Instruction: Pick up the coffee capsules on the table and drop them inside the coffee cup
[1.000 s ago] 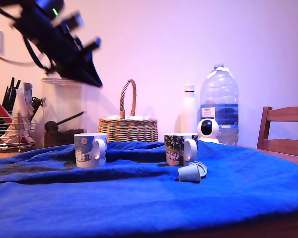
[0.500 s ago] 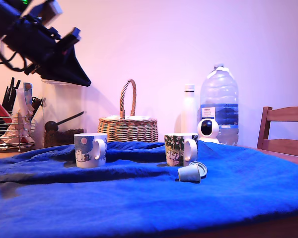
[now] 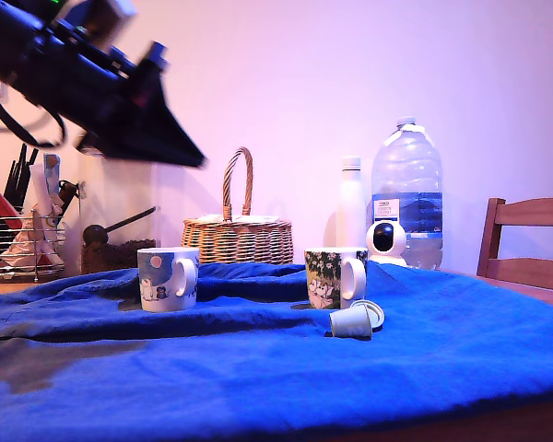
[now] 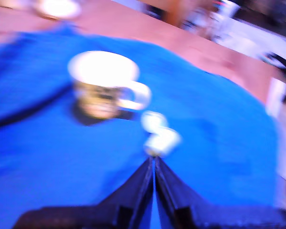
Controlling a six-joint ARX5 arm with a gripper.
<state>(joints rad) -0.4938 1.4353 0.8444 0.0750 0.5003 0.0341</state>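
Note:
A pale grey-green coffee capsule (image 3: 355,320) lies on its side on the blue cloth, just in front of a dark patterned coffee cup (image 3: 335,278) with a white handle. The blurred wrist view shows the same capsule (image 4: 160,137) and cup (image 4: 105,85) ahead of the fingertips. My gripper (image 3: 196,162) hangs high at the exterior view's left, well above the table and far from the capsule. In the wrist view the gripper (image 4: 154,161) has its black fingers pressed together, with nothing between them.
A second, light blue mug (image 3: 168,278) stands on the cloth at the exterior view's left. Behind are a wicker basket (image 3: 238,238), a white bottle (image 3: 350,203), a large water jug (image 3: 406,189), a small camera (image 3: 385,241), a utensil rack (image 3: 23,230) and a chair back (image 3: 530,241).
The arm drew back toward the exterior view's left, then swung right again, its tip now slightly further right and lower. The capsule and mugs have not moved.

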